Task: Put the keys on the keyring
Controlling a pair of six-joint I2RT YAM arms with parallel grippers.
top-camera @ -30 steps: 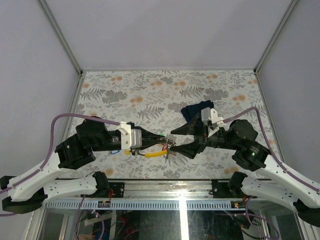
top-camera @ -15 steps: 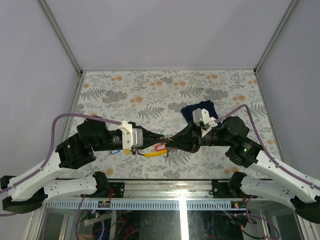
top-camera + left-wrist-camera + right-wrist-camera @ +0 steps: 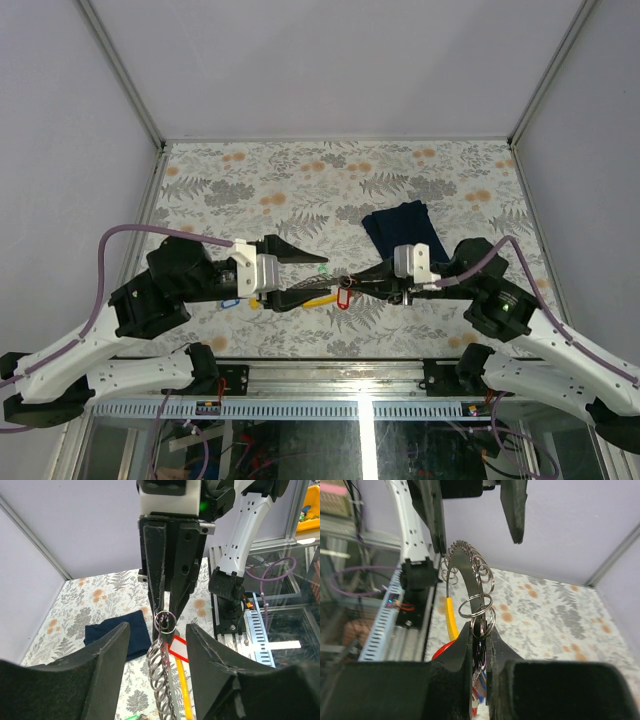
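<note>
Closest to the front edge, the two black arms reach in toward each other over the flowery tabletop [image 3: 250,180]. The left pincer [image 3: 318,277] is open wide. Its two fingers [image 3: 107,655] stand well apart, one on each side of the keyring [image 3: 312,283]. I cannot tell if they touch it.

The keyring is up in the air, between the two pincers. It looks like a row of many small silver rings in a curved line. The right pincer [image 3: 355,279] is pinched tight on the small rings at the end of the keyring, and holds it up.

A red tag [image 3: 343,298] and a long yellow tag [image 3: 320,300] hang just under the keyring. A blue tag [image 3: 230,300] lies on the tabletop, partly hidden under the left arm. A small green bit [image 3: 322,268] shows just beside the upper left finger. I cannot tell if a key is on it.

A little farther back, a dark blue folded cloth [image 3: 405,225] lies flat, near the right arm but apart from the keyring. The two pincers and the hanging tags hide the tabletop right below the keyring.
</note>
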